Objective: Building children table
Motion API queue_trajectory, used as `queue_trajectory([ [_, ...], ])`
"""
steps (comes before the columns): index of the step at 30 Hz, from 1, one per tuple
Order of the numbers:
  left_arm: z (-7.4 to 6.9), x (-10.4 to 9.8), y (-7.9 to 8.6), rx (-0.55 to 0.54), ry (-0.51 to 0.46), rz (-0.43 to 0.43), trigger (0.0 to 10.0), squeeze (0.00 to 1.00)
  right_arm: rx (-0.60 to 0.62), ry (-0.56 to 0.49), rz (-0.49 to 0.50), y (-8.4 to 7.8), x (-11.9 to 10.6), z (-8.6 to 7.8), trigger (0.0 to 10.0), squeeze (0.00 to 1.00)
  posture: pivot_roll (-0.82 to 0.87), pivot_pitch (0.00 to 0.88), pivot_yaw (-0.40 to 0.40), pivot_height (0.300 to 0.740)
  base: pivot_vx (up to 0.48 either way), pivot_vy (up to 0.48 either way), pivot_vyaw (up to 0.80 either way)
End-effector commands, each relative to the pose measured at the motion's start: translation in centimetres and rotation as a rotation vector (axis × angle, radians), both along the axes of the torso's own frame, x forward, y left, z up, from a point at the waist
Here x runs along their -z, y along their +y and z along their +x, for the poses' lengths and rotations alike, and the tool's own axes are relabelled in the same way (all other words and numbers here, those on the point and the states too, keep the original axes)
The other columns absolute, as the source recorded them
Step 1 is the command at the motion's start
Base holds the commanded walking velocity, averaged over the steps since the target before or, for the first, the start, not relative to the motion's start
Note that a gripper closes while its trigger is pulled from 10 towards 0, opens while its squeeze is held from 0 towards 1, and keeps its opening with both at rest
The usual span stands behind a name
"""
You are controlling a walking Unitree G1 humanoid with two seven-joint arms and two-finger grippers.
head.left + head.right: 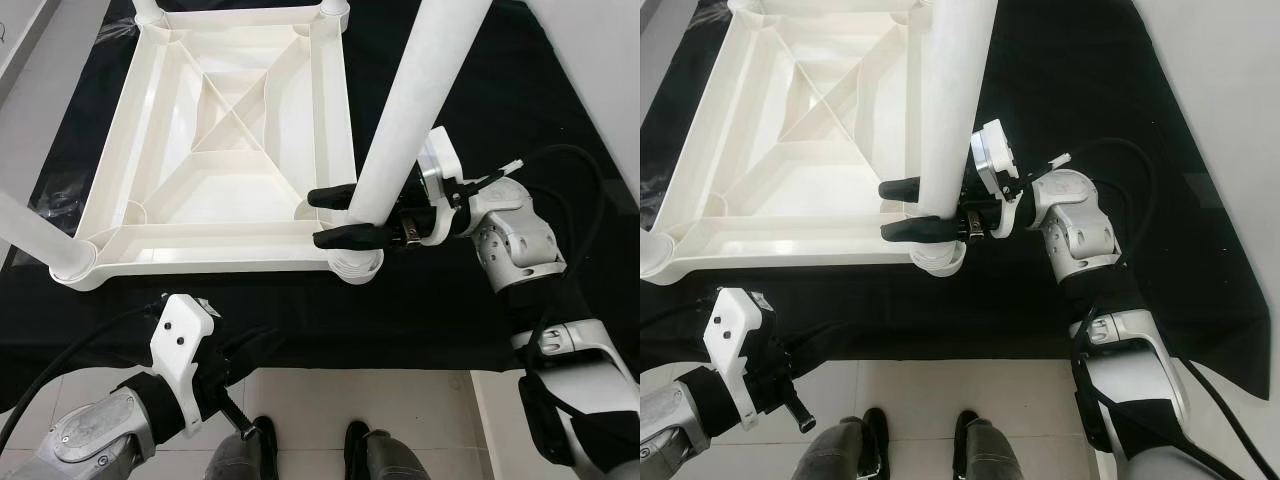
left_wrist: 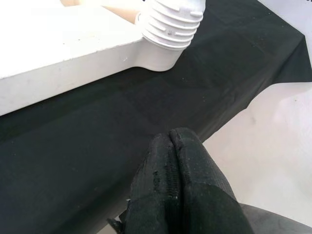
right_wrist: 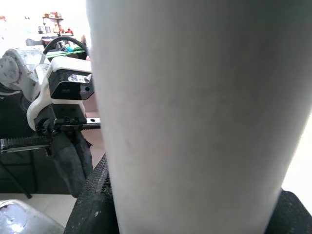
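Right pincer (image 1: 352,217) pinches a white table leg (image 1: 420,100) standing in the upturned tabletop's (image 1: 215,150) corner socket; left pincer (image 2: 178,180) is pressed together above black cloth (image 1: 420,310)

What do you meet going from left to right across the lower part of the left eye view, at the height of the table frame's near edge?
White leg at the near-left corner → table frame → near-right corner socket → white leg gripped by the right gripper → right arm.

An indoor room: pale tiled floor (image 1: 400,400) under a black cloth (image 1: 450,300).
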State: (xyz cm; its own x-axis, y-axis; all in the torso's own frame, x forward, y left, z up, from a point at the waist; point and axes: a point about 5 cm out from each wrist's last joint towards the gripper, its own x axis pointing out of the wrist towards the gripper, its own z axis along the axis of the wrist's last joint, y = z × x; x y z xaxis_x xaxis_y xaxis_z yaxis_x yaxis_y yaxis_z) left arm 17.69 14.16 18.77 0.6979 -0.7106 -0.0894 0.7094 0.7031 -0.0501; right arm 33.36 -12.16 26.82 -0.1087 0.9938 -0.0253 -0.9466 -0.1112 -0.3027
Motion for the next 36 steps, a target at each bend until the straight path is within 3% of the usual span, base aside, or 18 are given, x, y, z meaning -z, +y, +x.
queue_trajectory([
  [1,-0.5,0.1,0.0,0.012,0.020,0.013,10.0,0.00,-0.028,0.059,-0.052,0.4,1.4,-0.1,10.0,0.00,0.15,0.331,-0.004,0.740,0.000,0.000,0.00],
  [36,-0.6,0.0,0.1,0.011,0.022,0.017,10.0,0.00,0.086,0.043,-0.095,-1.0,1.5,1.6,10.0,0.00,0.13,0.345,-0.008,0.740,0.000,0.000,0.00],
])
